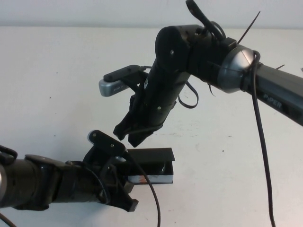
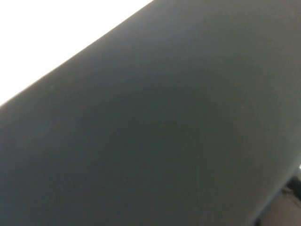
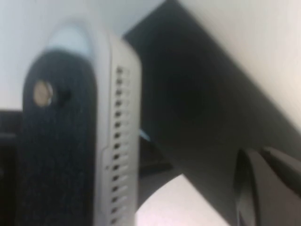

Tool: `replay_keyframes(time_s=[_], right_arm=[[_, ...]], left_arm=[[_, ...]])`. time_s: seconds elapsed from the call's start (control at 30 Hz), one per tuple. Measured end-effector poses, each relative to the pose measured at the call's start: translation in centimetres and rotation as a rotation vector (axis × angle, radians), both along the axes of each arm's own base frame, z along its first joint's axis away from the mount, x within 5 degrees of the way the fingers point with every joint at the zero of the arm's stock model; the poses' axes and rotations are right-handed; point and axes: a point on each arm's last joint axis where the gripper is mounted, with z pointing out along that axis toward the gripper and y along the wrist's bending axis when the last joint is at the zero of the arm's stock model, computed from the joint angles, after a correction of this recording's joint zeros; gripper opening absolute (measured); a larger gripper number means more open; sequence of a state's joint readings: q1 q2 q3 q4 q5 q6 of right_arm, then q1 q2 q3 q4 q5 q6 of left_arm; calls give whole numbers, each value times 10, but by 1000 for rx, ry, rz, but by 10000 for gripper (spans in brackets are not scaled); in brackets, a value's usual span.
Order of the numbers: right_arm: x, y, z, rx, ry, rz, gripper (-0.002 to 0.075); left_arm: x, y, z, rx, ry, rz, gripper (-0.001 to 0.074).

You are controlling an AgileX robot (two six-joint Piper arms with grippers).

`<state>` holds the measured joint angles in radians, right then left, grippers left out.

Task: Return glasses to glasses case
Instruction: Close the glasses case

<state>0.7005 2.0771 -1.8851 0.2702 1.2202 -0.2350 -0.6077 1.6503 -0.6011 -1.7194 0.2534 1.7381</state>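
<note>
**Both arms crowd the glasses case at the near edge of the table**

Lying near the front of the white table [image 1: 57, 85], the glasses case [image 1: 152, 165] is a black box with its flap lid raised a little and a strip of blue, white and orange pattern showing along its front edge. The glasses cannot be made out for certain in any view; whether they lie inside the case cannot be told.

The left gripper [image 1: 120, 189] reaches in from the robot's left and sits right against the case's left end, its dark fingers overlapping the box in the high view. Whether those fingers clasp the case or merely rest beside it cannot be told. The left wrist view is filled by a dark flat surface [image 2: 164, 132] pressed close to the lens.

The right gripper [image 1: 131, 135] hangs just above the case's rear left corner, pointing down. Its tips sit close together, with nothing visible between them. The right wrist view shows a black slab, probably the case lid [image 3: 202, 103], close below.
</note>
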Motion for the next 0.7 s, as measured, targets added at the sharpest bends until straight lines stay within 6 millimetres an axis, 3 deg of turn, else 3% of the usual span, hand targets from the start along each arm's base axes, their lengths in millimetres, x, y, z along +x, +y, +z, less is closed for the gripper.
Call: replay_keyframes(time_s=[0.27, 0.43, 0.53, 0.7], right_arm=[[21, -15, 22, 39, -62, -53, -13], [36, -39, 32, 31, -93, -123, -13], [34, -46, 43, 36, -113, -136, -13], [18, -54, 45, 29, -80, -136, -13]], left_arm=[[-1, -1, 2, -14, 3, -1, -1], [-13, 6, 7, -40, 20, 11, -1], [-26, 15, 8, -41, 24, 15, -1], [-37, 25, 18, -51, -17, 26, -1]])
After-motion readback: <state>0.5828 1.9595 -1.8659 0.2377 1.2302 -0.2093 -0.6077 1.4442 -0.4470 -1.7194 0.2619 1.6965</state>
